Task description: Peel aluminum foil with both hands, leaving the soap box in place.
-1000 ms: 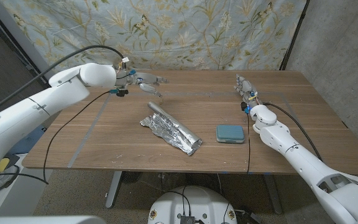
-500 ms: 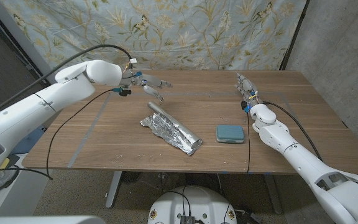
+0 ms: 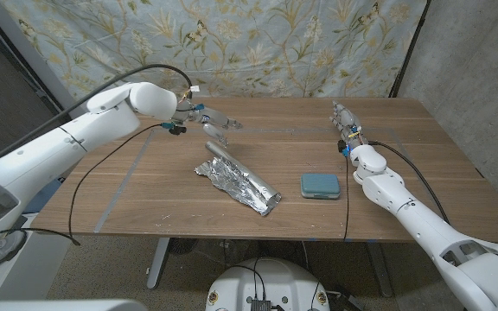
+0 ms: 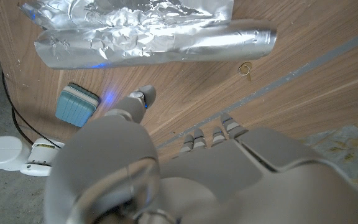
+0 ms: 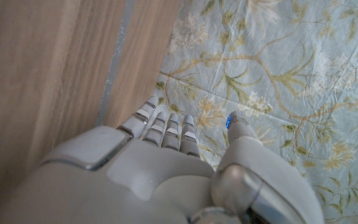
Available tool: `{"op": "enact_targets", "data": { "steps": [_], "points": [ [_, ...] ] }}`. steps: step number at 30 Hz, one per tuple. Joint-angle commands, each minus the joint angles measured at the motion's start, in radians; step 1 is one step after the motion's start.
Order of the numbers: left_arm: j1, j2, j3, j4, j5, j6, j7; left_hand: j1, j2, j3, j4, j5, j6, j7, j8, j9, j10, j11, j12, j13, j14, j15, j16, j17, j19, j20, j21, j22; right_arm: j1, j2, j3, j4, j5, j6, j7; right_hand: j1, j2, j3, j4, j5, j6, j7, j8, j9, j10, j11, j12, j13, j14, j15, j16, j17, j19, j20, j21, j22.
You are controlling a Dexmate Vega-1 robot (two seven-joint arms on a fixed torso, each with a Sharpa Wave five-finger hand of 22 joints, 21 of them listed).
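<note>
A crumpled strip of aluminum foil point(image 3: 236, 178) lies slanted on the middle of the wooden table point(image 3: 422, 130); it also shows as the foil point(image 4: 148, 30) in the left wrist view. A teal soap box point(image 3: 320, 185) sits bare on the wood just right of it, and the left wrist camera catches the soap box point(image 4: 76, 104) too. My left hand point(image 3: 215, 120) hovers behind the foil's far end, fingers apart, holding nothing. My right hand point(image 3: 344, 122) stands at the far right of the table, well behind the box, fingers straight and empty.
Grey tape lines point(image 3: 126, 177) cross the tabletop. A floral curtain point(image 3: 258, 43) hangs close behind the far edge. Black cables trail along both arms, one cable point(image 3: 346, 194) passing just right of the soap box.
My left hand has drifted right and a little nearer, toward the foil's far end. The right hand has shifted slightly right; the foil and soap box have not moved.
</note>
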Motion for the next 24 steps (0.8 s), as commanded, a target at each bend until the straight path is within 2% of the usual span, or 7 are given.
{"op": "enact_targets", "data": {
  "steps": [1, 12, 17, 24],
  "points": [
    [-0.063, -0.054, 0.059, 0.035, 0.058, -0.031, -0.089, 0.016, 0.001, -0.003, 0.0, 0.007, -0.021, 0.0, -0.007, 0.004, -0.079, 0.006, 0.003, 0.009, -0.042, 0.006, -0.007, 0.003, -0.015, 0.003, -0.005, 0.005, -0.002, -0.006, 0.008, -0.011, 0.003, -0.02, -0.018, 0.01, -0.003, 0.004, -0.004, 0.001, -0.005, -0.003, 0.006, 0.002, -0.006, -0.004, 0.003, 0.003, -0.007, -0.008, -0.001, 0.003, -0.008, -0.051, 0.0, 0.004],
    [-0.095, -0.08, 0.096, 0.038, 0.089, -0.043, -0.16, 0.027, 0.001, -0.016, 0.008, 0.013, -0.074, 0.006, -0.018, 0.008, -0.121, 0.019, 0.001, 0.03, -0.076, 0.016, -0.011, 0.005, -0.049, 0.009, -0.008, 0.007, -0.017, -0.018, 0.027, -0.039, 0.019, -0.038, -0.035, 0.01, -0.003, 0.003, -0.006, 0.001, -0.017, -0.001, 0.005, 0.002, -0.025, -0.003, 0.0, 0.003, -0.018, -0.006, -0.003, 0.003, -0.017, -0.052, -0.002, 0.004],
    [-0.08, -0.067, 0.083, 0.011, 0.094, -0.03, -0.153, 0.029, 0.0, -0.022, 0.01, 0.015, -0.092, 0.011, -0.02, 0.009, -0.135, 0.021, 0.002, 0.037, -0.085, 0.019, -0.011, 0.006, -0.058, 0.007, -0.007, 0.008, -0.033, -0.031, 0.033, -0.076, 0.011, -0.047, -0.061, 0.01, -0.002, 0.002, -0.006, 0.001, -0.019, 0.0, 0.005, 0.002, -0.027, -0.001, 0.001, 0.003, -0.023, -0.005, -0.003, 0.003, -0.022, -0.05, -0.002, 0.004],
    [-0.039, -0.033, 0.063, -0.049, 0.123, -0.004, -0.124, 0.034, 0.005, -0.026, 0.012, 0.018, -0.106, 0.026, -0.019, 0.011, -0.149, 0.028, 0.004, 0.047, -0.1, 0.027, -0.011, 0.007, -0.069, 0.011, -0.006, 0.008, -0.041, -0.034, 0.037, -0.089, 0.013, -0.059, -0.072, 0.01, -0.002, 0.001, -0.007, 0.001, -0.024, 0.0, 0.005, 0.003, -0.03, 0.002, 0.001, 0.003, -0.026, -0.004, -0.004, 0.003, -0.025, -0.049, -0.003, 0.004]
  ]
}}
